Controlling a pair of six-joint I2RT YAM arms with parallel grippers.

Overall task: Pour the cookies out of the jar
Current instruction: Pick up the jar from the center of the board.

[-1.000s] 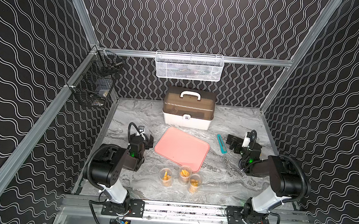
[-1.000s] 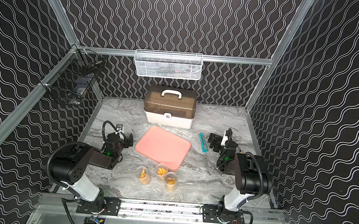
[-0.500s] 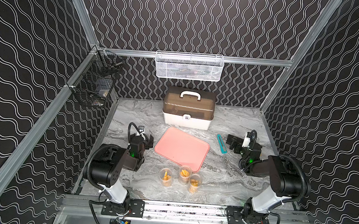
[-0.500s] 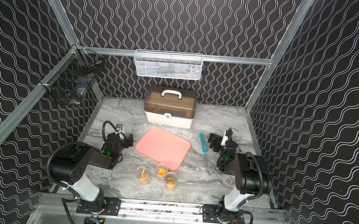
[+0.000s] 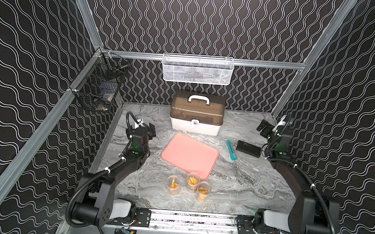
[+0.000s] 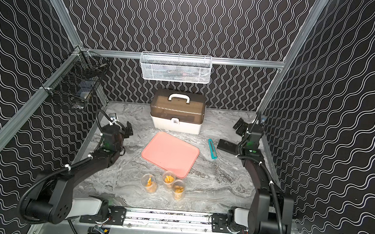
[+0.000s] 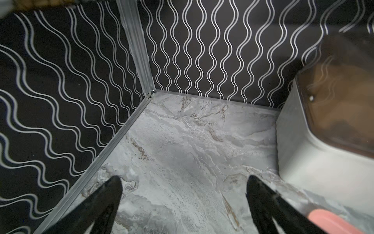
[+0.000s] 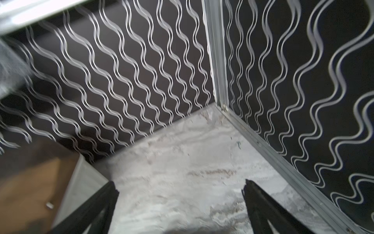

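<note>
Three clear jars (image 5: pixel 173 185) (image 5: pixel 192 182) (image 5: pixel 203 191) stand upright near the table's front centre, each holding orange-yellow cookies (image 5: pixel 193 180); both top views show them (image 6: pixel 168 180). The left gripper (image 5: pixel 146 128) (image 6: pixel 126 128) hovers over the back left of the table, far from the jars. Its fingers are open over bare marble in the left wrist view (image 7: pixel 183 182). At the back right, near the wall, the right gripper (image 5: pixel 263 128) (image 6: pixel 240 127) is also open and empty (image 8: pixel 180 184). Neither wrist view shows the jars.
A pink tray (image 5: pixel 189 155) lies just behind the jars. A brown-lidded storage box (image 5: pixel 197 113) stands at the back centre. A teal strip (image 5: pixel 232 150) and a flat black device (image 5: pixel 248 149) lie right of the tray. Wire baskets (image 5: pixel 197 69) (image 5: pixel 100 91) hang on the walls.
Both arms have risen and reached toward the back of the table. The right gripper has moved toward the right wall, uncovering the black device. The jars have not moved.
</note>
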